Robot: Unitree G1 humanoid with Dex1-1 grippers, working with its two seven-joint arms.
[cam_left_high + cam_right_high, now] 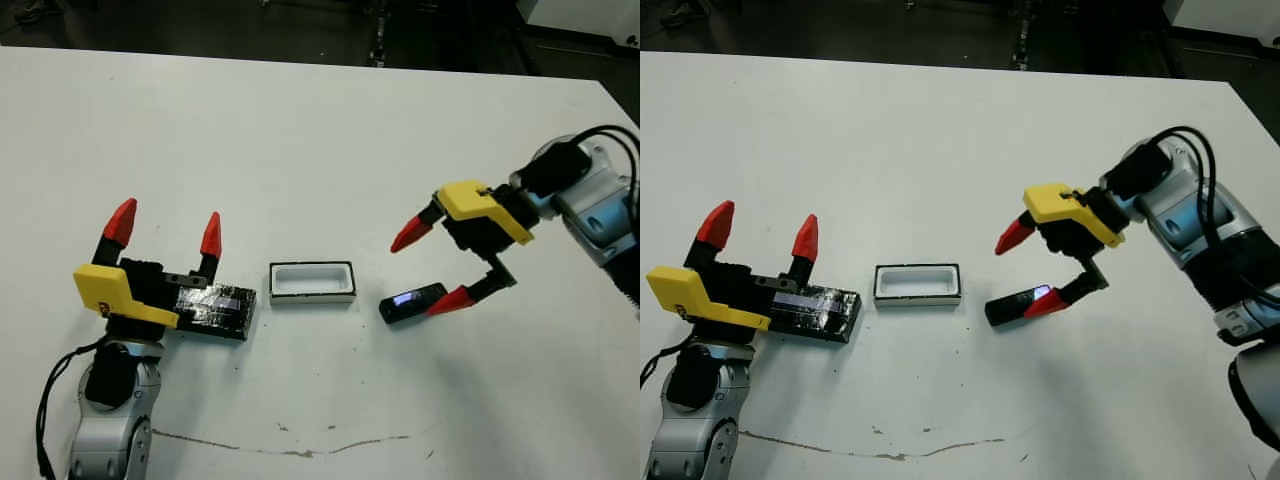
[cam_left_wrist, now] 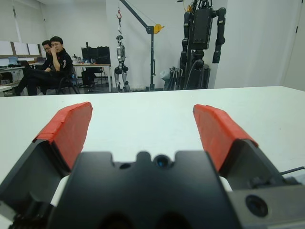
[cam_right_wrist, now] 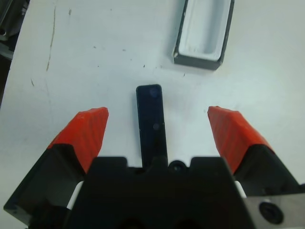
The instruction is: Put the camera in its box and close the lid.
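The right red-tipped tool (image 1: 432,267) hangs spread wide over the small glossy dark camera bar (image 1: 411,302), which lies on the white tabletop (image 1: 300,150) just beside the empty white rectangular box (image 1: 312,281). The left tool (image 1: 166,232), also spread, holds nothing; the crinkly black lid (image 1: 215,310) lies beneath it. Every step remains.

Silver arms, yellow-capped black grippers (image 1: 430,270), red fingertips (image 1: 121,221)

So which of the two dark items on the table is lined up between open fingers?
The camera, the small bar between the open right gripper's fingers. The larger crinkly lid lies beside the left gripper.
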